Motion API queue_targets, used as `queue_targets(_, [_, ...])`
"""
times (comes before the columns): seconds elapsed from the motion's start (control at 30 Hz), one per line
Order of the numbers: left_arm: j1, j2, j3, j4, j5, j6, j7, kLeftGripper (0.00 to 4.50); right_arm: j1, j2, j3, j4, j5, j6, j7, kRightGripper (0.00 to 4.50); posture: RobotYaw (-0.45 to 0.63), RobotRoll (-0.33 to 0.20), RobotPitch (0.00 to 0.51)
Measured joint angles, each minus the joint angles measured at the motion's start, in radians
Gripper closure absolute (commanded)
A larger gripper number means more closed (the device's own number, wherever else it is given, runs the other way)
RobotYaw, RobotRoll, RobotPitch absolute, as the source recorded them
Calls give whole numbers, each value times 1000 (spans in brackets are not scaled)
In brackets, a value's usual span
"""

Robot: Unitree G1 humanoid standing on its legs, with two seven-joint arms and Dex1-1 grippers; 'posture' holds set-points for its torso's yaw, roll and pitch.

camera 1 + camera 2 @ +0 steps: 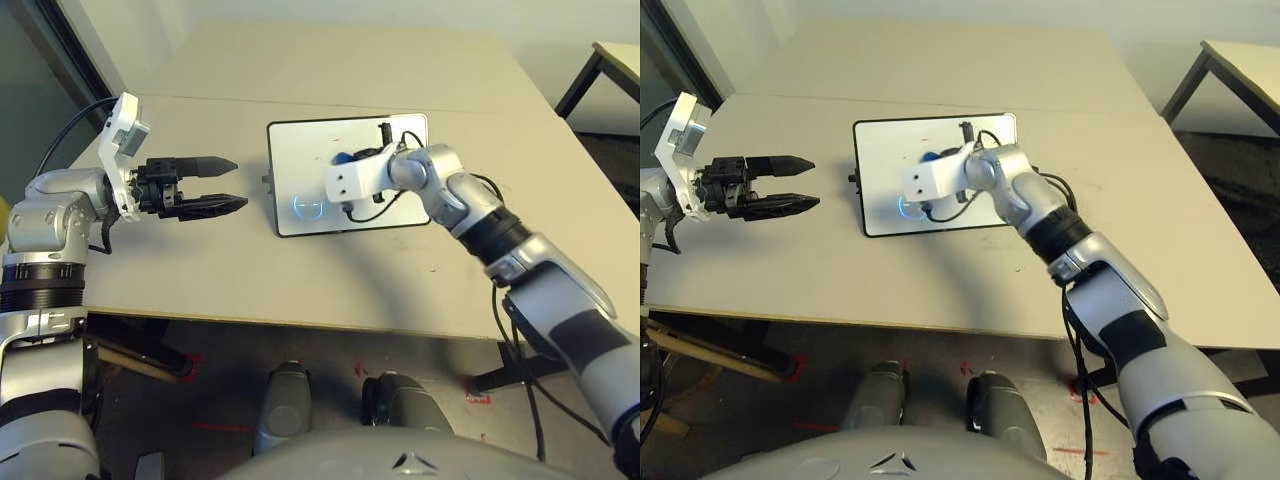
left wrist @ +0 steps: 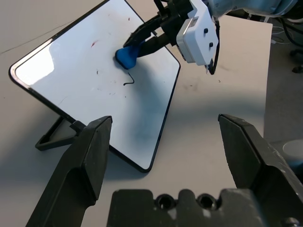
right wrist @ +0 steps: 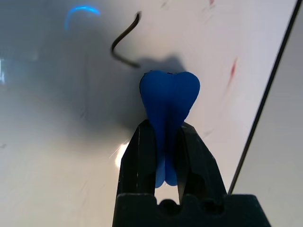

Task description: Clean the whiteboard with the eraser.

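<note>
The whiteboard (image 1: 300,160) stands propped at a tilt on a small black stand near the middle of the table (image 1: 200,280). Its white surface carries a short curved black pen stroke (image 3: 124,45), a few faint reddish flecks (image 3: 233,67) and a bluish arc-shaped reflection of a light. No brand, label or legible writing can be made out on the board or on the tools.

The right gripper (image 3: 165,137) reaches over the board with its two black fingers pinched on the eraser (image 3: 169,101) — the blue block projects past the fingertips, with its free end at the board face just beside the pen stroke. Whether the eraser actually presses on the surface cannot be told.

The left gripper (image 1: 228,183) hangs above the bare tabletop on the board's left side, apart from it, pointing toward it — its fingers are spread wide and hold nothing.
</note>
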Motion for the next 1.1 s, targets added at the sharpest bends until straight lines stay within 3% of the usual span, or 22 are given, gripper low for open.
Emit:
queue_targets(0.33, [-22,0,-9,10,1,-1,-1,0,27,-27,0,-41,-8,8,25,4132,333,0,31])
queue_targets(0.9, [-21,-1,-10,28,1,-4,0,0,-74,111,8,89,-31,-16,-18,4132,357,0,25])
queue_targets(1.1, [-20,-1,-10,27,0,-5,0,0,-81,111,15,117,-31,-36,-39,4132,355,0,22])
